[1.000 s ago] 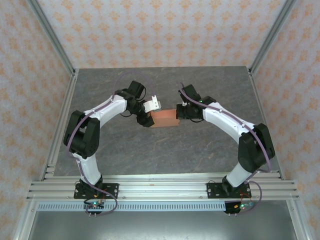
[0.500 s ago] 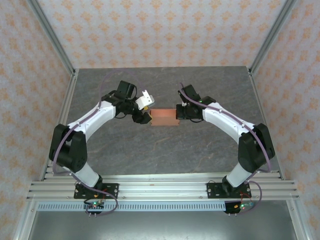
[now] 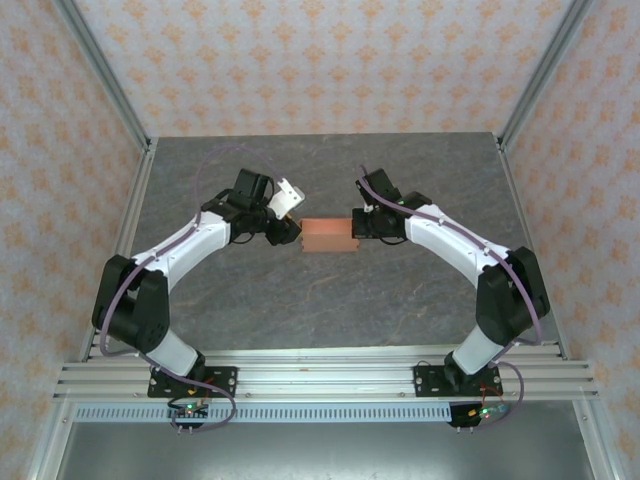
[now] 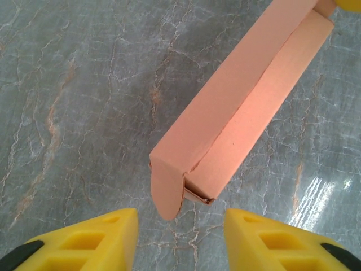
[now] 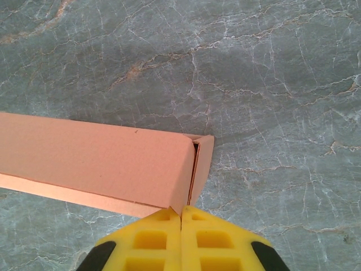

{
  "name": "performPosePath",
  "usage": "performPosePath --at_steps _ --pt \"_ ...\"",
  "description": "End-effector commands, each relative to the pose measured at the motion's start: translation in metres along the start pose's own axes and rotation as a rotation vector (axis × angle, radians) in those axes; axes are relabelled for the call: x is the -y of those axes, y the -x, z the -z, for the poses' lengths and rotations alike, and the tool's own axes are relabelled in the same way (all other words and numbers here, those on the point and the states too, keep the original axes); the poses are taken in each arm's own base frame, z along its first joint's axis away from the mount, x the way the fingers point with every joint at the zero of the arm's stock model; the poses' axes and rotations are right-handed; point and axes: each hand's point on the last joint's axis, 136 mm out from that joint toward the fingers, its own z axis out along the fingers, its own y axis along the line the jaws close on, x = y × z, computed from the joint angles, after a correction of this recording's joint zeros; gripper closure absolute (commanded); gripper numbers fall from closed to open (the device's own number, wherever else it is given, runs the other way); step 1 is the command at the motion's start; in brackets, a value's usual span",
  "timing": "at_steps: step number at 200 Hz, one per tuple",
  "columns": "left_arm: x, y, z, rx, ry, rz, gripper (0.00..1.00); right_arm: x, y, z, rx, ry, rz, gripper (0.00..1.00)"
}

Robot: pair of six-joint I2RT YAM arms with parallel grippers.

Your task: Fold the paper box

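Observation:
The paper box (image 3: 328, 236) is a salmon-orange, long, closed-up shape lying in the middle of the grey table. In the left wrist view its near end (image 4: 248, 96) has a rounded flap (image 4: 166, 192) sticking out loose. My left gripper (image 4: 180, 226) is open just short of that end, with bare table between its yellow fingers (image 4: 107, 237). At the box's other end, my right gripper (image 5: 181, 212) is shut, and the box's (image 5: 96, 164) corner edge runs into the seam between its fingertips. From above, the left gripper (image 3: 290, 232) and right gripper (image 3: 356, 228) flank the box.
The grey marbled tabletop (image 3: 320, 300) stretches around the box. Aluminium frame posts (image 3: 110, 100) and patterned walls close in the sides and back. A rail (image 3: 320, 375) with both arm bases runs along the near edge.
The left arm has drawn back leftward off the box's left end and its jaws have narrowed. The box went from slightly tilted to level. The right gripper stayed put.

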Motion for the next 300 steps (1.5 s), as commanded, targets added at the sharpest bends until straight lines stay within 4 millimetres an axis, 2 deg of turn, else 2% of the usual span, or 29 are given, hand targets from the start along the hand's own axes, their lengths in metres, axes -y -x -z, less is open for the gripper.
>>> performPosePath --at_steps 1,34,52,103,159,199,217,258,300 --pt "-0.002 0.005 -0.001 -0.016 0.007 -0.008 0.6 0.0 0.007 0.014 0.029 -0.017 0.008 0.99" --pt "0.0 0.005 -0.006 -0.033 -0.012 -0.016 0.67 0.0 0.007 0.014 0.028 -0.018 0.009 0.99" --pt "0.001 0.004 -0.008 -0.045 -0.02 -0.019 0.75 -0.001 0.007 0.013 0.026 -0.015 0.008 0.99" --pt "0.004 0.01 -0.009 -0.031 -0.024 -0.004 0.89 -0.001 0.007 0.013 0.026 -0.012 0.009 0.99" --pt "-0.001 0.006 -0.013 -0.059 -0.003 0.013 0.9 -0.002 0.008 0.014 0.029 -0.01 0.009 0.99" --pt "-0.002 0.002 -0.015 -0.071 0.002 0.003 0.79 -0.002 0.008 0.013 0.026 -0.01 0.011 0.99" --pt "-0.003 0.0 -0.017 -0.076 0.004 0.003 0.78 -0.003 0.008 0.013 0.025 -0.008 0.013 0.99" --pt "-0.005 0.0 -0.018 -0.083 0.01 0.0 0.79 -0.003 0.007 0.013 0.025 -0.008 0.013 0.99" --pt "-0.002 0.006 -0.016 -0.055 0.004 0.016 0.88 -0.004 0.006 0.011 0.021 -0.005 0.013 0.99"
